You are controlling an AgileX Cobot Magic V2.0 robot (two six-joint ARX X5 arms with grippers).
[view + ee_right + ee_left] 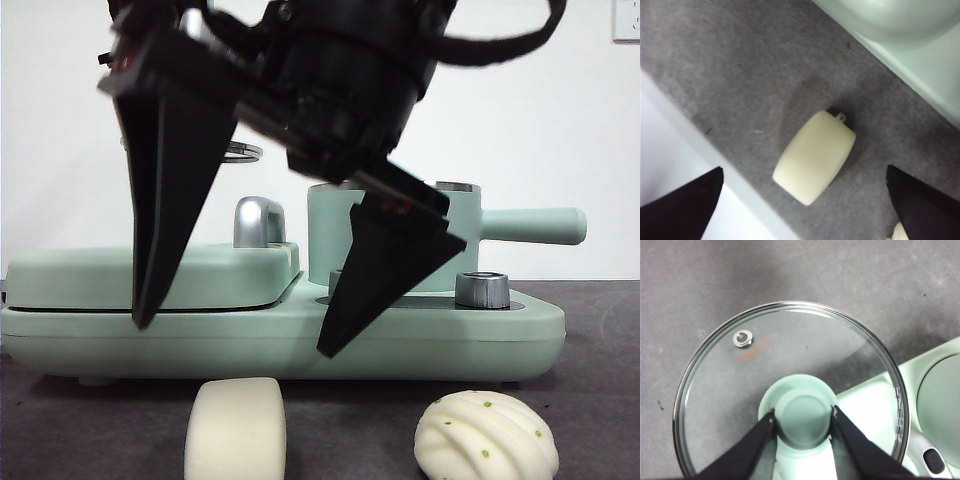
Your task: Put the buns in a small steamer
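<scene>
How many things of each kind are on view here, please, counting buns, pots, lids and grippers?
Buns: 2, the plain bun and the ridged bun.
Pots: 1, the steamer.
Lids: 1, the glass lid, held by the left gripper.
Grippers: 2, with the right gripper open above the plain bun.
Total: 6.

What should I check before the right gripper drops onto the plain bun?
1. Right gripper open: ok, jaws spread wide.
2. Plain bun between the jaws: ok in the right wrist view, lying on the table.
3. Lid off the small steamer: ok, the left gripper holds the glass lid by its knob.
4. Steamer opening free: cannot tell, the arm hides it in the front view.
5. Ridged bun clear of the descent: ok, beside the plain bun and apart from it.
</scene>
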